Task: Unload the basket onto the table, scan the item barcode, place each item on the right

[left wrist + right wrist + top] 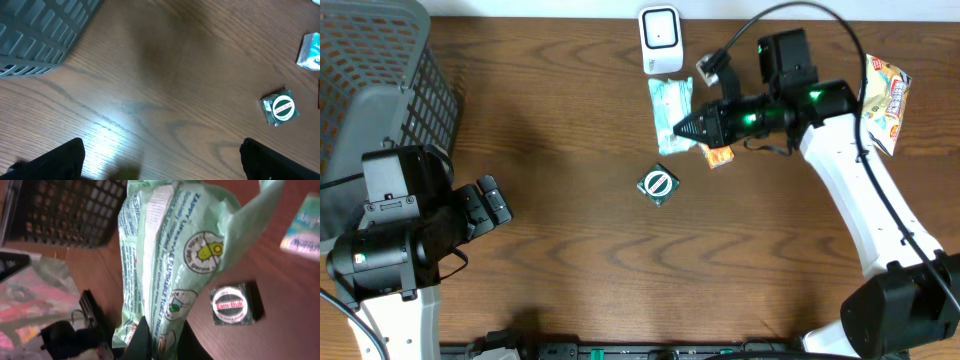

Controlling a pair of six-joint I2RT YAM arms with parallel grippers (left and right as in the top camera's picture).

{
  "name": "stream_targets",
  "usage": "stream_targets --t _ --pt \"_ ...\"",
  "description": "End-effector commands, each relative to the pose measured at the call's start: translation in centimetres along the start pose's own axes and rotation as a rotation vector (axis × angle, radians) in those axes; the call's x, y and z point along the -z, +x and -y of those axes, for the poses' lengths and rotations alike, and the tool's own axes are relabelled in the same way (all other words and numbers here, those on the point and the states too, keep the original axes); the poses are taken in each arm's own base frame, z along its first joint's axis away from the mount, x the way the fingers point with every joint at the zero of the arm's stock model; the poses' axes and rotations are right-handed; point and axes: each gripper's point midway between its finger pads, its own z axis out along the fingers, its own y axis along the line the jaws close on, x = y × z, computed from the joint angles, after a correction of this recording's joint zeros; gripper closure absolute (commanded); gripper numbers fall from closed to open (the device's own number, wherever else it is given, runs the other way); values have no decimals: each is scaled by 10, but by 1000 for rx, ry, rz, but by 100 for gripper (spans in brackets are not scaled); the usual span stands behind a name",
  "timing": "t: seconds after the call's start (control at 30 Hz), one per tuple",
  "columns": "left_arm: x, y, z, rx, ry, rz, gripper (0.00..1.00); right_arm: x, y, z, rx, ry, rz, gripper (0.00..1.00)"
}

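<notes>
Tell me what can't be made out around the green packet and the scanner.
Barcode on the green wipes packet: unseen in any view; right wrist view shows only other print.
Tips of the right claw: right wrist view, buried behind the packet.
Part of the orange item: overhead, covered by the right claw.
Most of the left claw: left wrist view, cut off by the bottom edge.
Window of the scanner: overhead, too small to read.
</notes>
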Motion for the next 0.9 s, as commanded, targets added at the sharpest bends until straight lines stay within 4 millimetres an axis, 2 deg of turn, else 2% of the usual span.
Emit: stream_targets --t 0.0,0.27,0.43,0.57,0.67,0.8,0.87 --pt "0 0 -4 14 -19 3 3 -12 19 8 -50 -9 -33 99" --pt "0 0 -4 14 -19 3 2 -38 85 80 -305 222 -115 99" --pt "0 0 -4 14 -19 3 3 -50 119 96 -340 241 -152 95" --pt "0 0 -4 14 -19 3 3 -50 145 115 -367 332 -193 83" --pt "0 0 -4 14 -19 3 2 -47 154 126 -397 394 -201 76" --pt "0 0 -4 14 -19 3 2 -48 151 126 -390 392 -190 61" --pt "0 0 -4 14 -19 3 2 -48 148 127 -397 393 -177 57"
